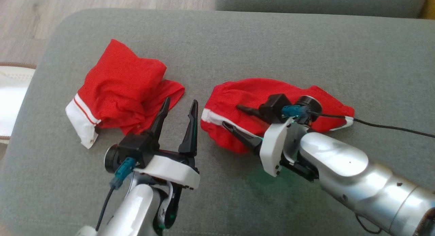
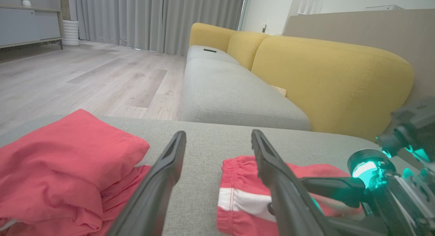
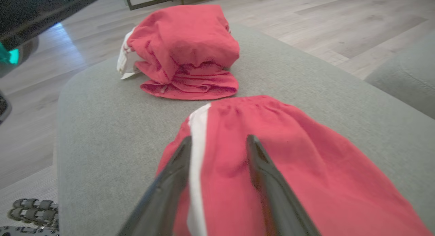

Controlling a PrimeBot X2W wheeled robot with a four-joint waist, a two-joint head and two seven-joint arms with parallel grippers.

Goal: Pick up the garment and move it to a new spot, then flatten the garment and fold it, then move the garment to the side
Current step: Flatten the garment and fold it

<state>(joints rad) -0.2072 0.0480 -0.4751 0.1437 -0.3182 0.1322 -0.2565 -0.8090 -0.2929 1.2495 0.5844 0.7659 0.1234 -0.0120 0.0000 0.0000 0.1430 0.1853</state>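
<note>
No lettering, brand, number or sign is legible on the folded red garment (image 1: 244, 90) or the crumpled red garment (image 1: 119, 83) beside it.

Your left gripper (image 1: 181, 101) and right gripper (image 1: 231, 115) each carry two long, tapering black fingers (image 1: 159, 119) on a black block. Behind each sits a white plastic shell (image 1: 170, 169), a teal plug (image 1: 122, 173) and a thin black cable (image 1: 390, 127). The right forearm (image 1: 340, 161) is rounded, glossy silver. The right wrist's round black housing (image 2: 365, 169) glows teal-green.
</note>
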